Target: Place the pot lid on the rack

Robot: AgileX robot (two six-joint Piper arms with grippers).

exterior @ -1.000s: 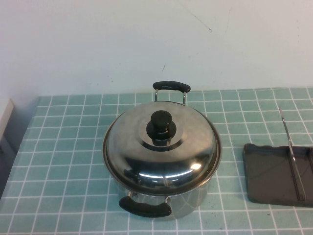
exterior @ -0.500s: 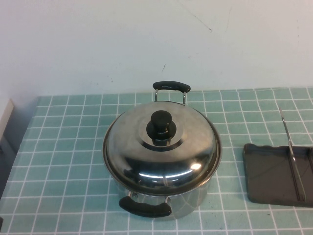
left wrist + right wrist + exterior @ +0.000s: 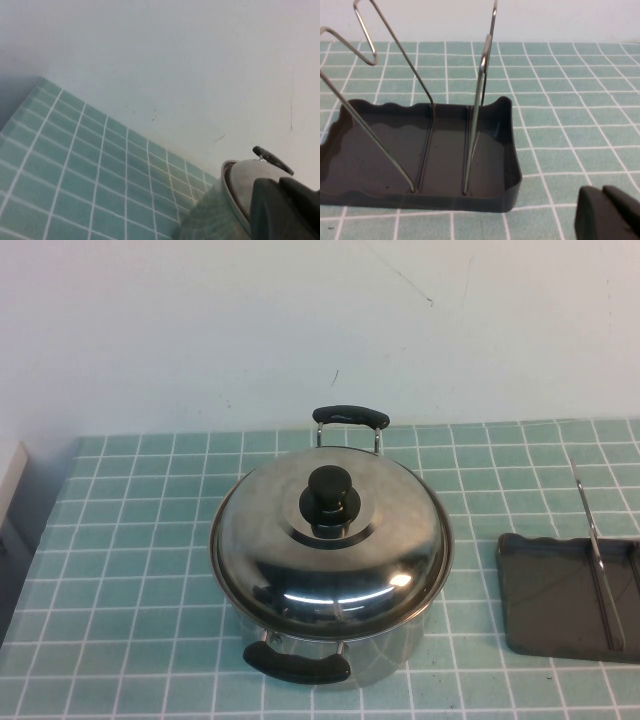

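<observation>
Left gripper (image 3: 287, 210): only dark tip in left wrist view, beside pot (image 3: 335, 645), shut on nothing. Right gripper (image 3: 610, 212): dark tip near rack (image 3: 420, 155) corner, can't tell grip. Pot lid (image 3: 330, 540) sits flat on pot, knob (image 3: 330, 495) straight up. Rack to pot's right, tray bare besides wire dividers (image 3: 482, 65), long side running left to right. All on tiled table (image 3: 130, 540).

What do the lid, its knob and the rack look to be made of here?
Lid: polished steel by its mirror reflections. Knob: black, matte, probably plastic. Rack: dark grey tray with a moulded wavy rim, likely plastic; its dividers are thin, shiny metal wire. Only a dark tip of the left claw shows, by the pot; likewise the right claw, near the rack.
</observation>
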